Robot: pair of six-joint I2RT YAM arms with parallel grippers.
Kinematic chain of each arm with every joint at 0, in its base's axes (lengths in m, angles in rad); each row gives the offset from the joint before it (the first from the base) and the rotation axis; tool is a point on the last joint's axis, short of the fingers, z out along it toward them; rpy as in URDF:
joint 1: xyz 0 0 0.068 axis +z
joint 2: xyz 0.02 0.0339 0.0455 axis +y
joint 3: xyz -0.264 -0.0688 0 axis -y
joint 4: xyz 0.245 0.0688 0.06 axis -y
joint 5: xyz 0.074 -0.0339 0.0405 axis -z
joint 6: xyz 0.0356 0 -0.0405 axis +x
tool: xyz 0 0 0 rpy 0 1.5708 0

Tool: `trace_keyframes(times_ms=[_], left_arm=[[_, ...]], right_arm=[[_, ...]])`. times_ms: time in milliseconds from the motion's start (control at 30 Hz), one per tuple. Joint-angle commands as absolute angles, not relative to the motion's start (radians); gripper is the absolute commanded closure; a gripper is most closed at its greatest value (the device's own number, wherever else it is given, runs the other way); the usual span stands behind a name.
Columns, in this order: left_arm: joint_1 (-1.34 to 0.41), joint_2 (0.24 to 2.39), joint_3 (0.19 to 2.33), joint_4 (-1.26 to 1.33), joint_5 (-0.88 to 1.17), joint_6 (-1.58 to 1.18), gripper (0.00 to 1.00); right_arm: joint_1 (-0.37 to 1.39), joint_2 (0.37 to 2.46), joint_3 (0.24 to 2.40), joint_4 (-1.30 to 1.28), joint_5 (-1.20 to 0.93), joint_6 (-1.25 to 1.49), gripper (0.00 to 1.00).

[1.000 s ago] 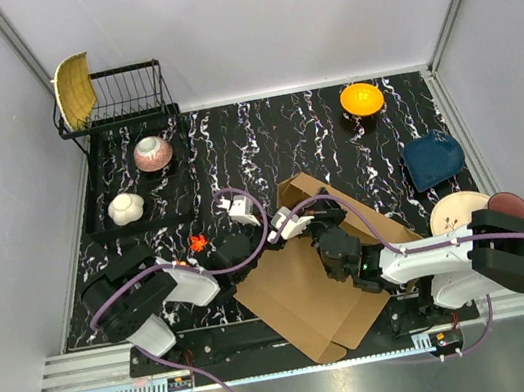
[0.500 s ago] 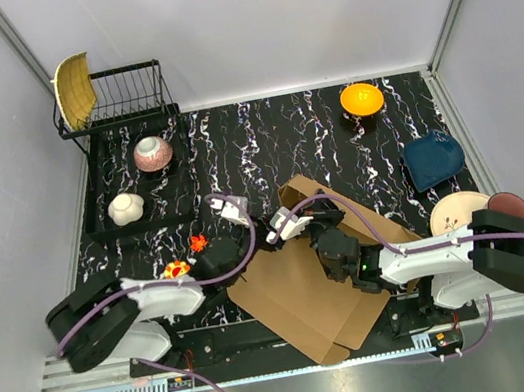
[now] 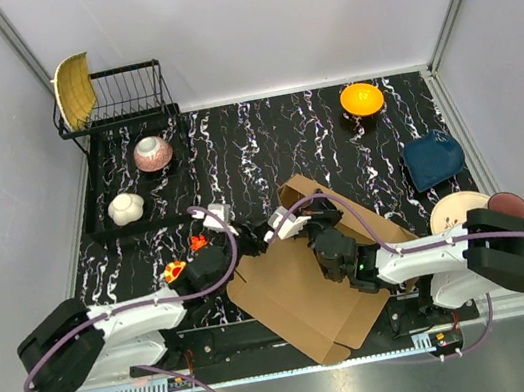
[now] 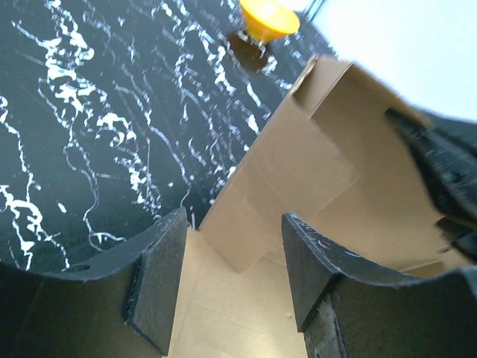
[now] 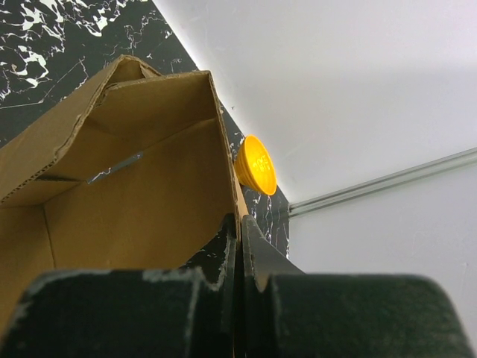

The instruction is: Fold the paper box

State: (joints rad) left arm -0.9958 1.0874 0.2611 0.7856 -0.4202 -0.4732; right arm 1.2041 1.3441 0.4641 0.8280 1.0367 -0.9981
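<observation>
The paper box (image 3: 298,286) is brown cardboard lying mostly flat at the table's near middle, with one flap raised at its far end. My right gripper (image 3: 321,231) is shut on the edge of that raised flap; in the right wrist view the jaws (image 5: 240,224) pinch the cardboard wall (image 5: 134,179). My left gripper (image 3: 234,252) is open at the box's left edge. In the left wrist view its fingers (image 4: 232,231) straddle the flat panel, with the raised flap (image 4: 298,164) beyond and the right gripper (image 4: 440,164) at the right.
An orange bowl (image 3: 361,97) stands at the back right. A blue dish (image 3: 434,161) and plates (image 3: 458,212) are at the right. A black tray (image 3: 99,194) holds a pink bowl (image 3: 153,154) and a white bowl (image 3: 126,208). Small red-orange toys (image 3: 197,241) lie by the left arm.
My left arm has stretched out low to the left and its wrist has shifted a little left and up, at the box's left edge. The right gripper and the box have stayed put.
</observation>
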Motion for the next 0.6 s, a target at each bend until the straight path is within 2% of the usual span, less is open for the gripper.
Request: trace_keyframes(times_ms=[0,133,200,233,267,567], left_arm=[[-1.000,1.210,0.262,0.920,-0.425,-0.397,0.43],[-1.000,1.301,0.272,1.073,-0.387,-0.357,0.39],[-1.000,1.339,0.259,1.183,-0.377,-0.345,0.30],[-0.999,1.353,0.253,1.219,-0.373,-0.339,0.13],[-0.999,1.365,0.255,1.244,-0.368,-0.327,0.01],[-0.996,1.532,0.340,1.334,-0.336,-0.253,0.01]], right_arm=[[1.224,1.362,0.460,0.762,0.963,-0.845,1.00],[1.223,1.344,0.466,0.718,0.957,-0.813,1.00],[1.224,1.341,0.466,0.709,0.956,-0.805,1.00],[1.226,1.339,0.466,0.707,0.954,-0.801,1.00],[1.224,1.341,0.468,0.706,0.951,-0.799,1.00],[1.224,1.345,0.471,0.692,0.937,-0.781,1.00]])
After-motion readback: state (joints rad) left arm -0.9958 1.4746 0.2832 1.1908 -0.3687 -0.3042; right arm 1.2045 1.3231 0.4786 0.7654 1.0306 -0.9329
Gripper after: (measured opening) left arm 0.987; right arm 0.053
